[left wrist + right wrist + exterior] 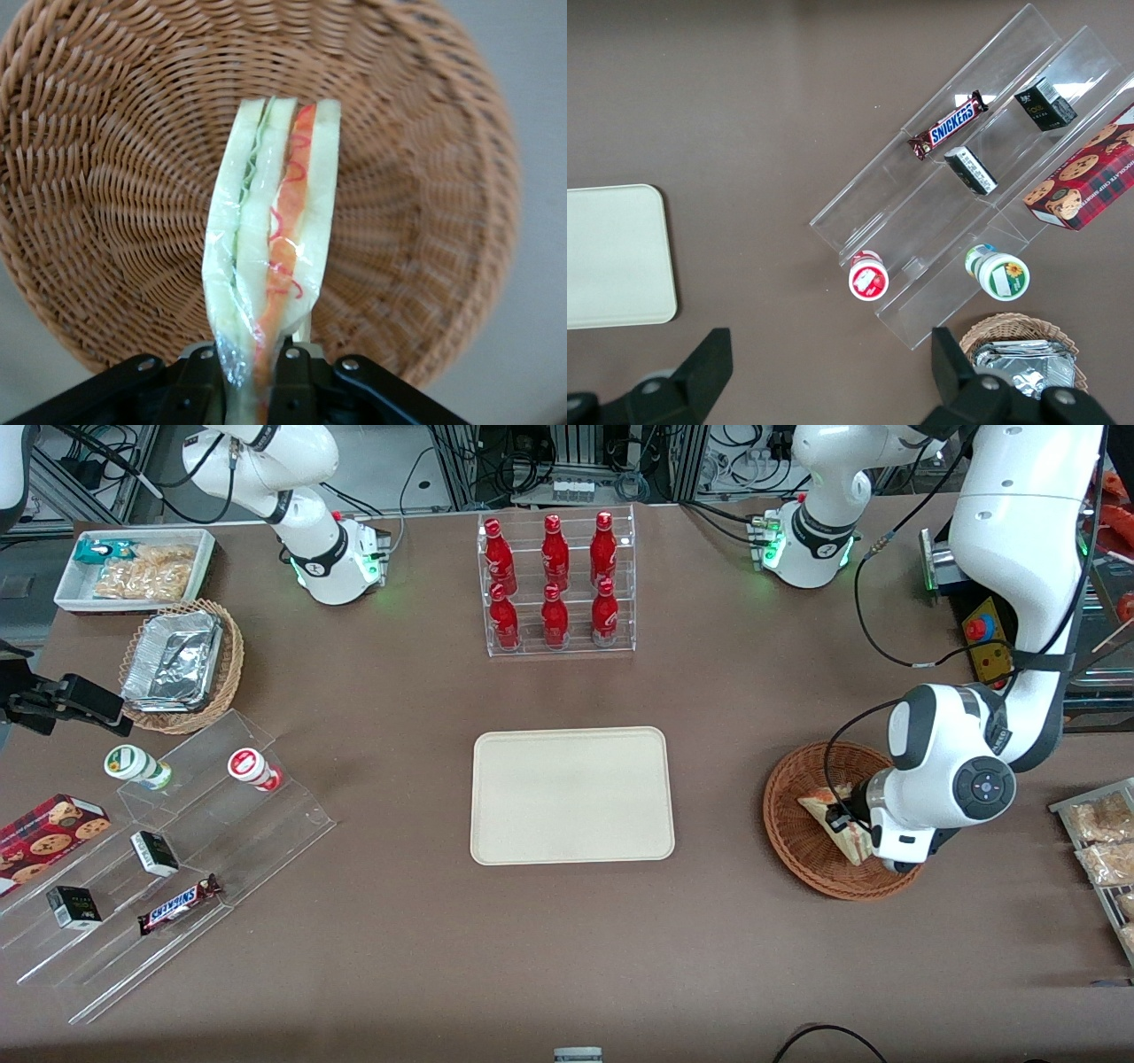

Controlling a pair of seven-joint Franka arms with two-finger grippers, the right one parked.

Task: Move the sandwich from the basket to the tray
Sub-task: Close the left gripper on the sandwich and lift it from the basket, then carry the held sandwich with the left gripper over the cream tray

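Over the basket (797, 833), hand (252, 367) grips sandwich (275, 230).

The working arm (1019, 558) is built of glossy white rounded shells joined by dark grey bands, and its wrist ends in a bulbous white housing with a dark grey round face (983, 786) bearing a small ring of buttons. A thin black cable (873, 633) loops loosely from the base area to the wrist, and the white domed base (811, 545) shows a black ring and a green glowing light. The gripper (252, 376), low over the basket, has matte black fingers (288, 381) on black angular brackets fixed with silvery screws (146, 364).
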